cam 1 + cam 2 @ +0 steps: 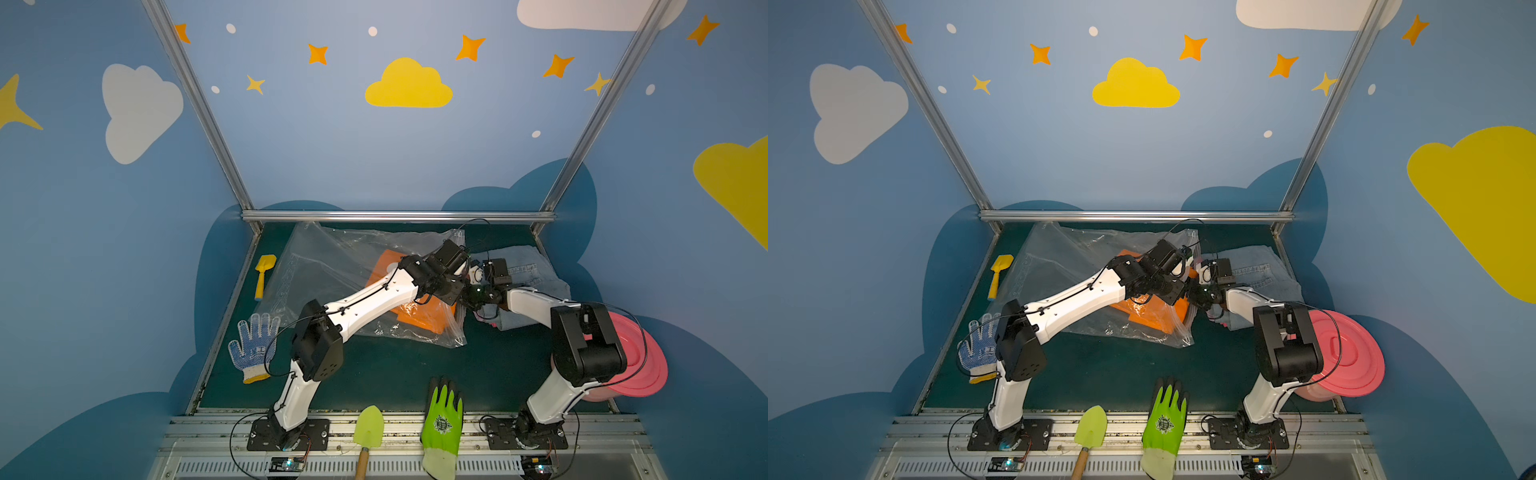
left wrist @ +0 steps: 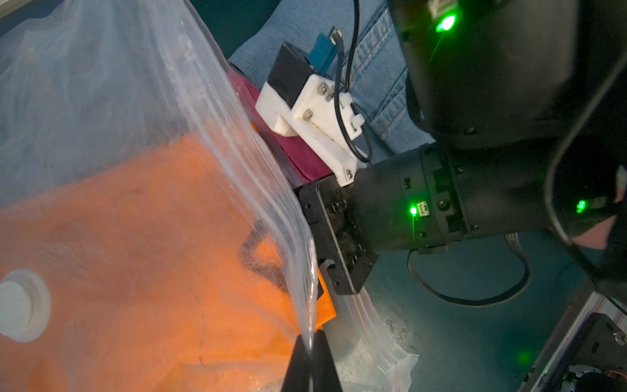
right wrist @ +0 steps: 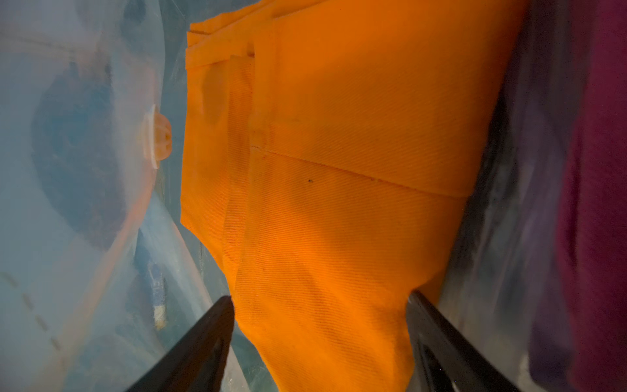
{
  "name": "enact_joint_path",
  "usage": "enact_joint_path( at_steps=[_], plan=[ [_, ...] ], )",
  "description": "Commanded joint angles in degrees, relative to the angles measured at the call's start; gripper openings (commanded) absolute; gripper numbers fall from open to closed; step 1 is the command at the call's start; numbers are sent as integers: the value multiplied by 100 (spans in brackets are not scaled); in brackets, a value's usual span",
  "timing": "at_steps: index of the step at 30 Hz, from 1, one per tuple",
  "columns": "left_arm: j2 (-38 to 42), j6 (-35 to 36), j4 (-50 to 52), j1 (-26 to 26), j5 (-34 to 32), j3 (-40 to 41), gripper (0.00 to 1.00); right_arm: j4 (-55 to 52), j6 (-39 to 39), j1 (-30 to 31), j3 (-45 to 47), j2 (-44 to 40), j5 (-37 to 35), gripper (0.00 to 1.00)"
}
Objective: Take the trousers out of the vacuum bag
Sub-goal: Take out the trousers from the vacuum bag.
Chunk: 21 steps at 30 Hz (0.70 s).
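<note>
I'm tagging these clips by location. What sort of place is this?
Probably a robot test cell dressed like a nursery, not a home: walls painted with clouds and stars, a bare aluminium frame, and two robot arms bolted to a rail at a green-matted table.

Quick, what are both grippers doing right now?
Left gripper: closed, pinching the upper sheet of the vacuum bag.
Right gripper: open, jaws either side of the orange trousers inside the bag.

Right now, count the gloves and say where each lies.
2. A blue-dotted white glove lies near the table's left edge; a green glove lies across its front edge. None seems hidden.
</note>
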State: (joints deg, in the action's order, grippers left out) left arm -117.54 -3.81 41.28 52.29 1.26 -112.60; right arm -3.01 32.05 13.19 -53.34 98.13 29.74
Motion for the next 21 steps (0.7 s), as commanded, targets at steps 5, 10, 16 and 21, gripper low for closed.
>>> enact_joint_path(
  at_steps=[5,10,16,21],
  plan=[
    [249,12,-49,27,88,49,5,-353,-179,104,104,62,-221,80],
    [254,3,-67,26,76,65,5,-381,-182,144,116,188,-216,80],
    [258,2,-50,22,68,71,5,-315,-104,227,140,376,-297,79],
    [279,3,-38,27,62,75,5,-210,-50,261,96,527,-304,79]
  ],
)
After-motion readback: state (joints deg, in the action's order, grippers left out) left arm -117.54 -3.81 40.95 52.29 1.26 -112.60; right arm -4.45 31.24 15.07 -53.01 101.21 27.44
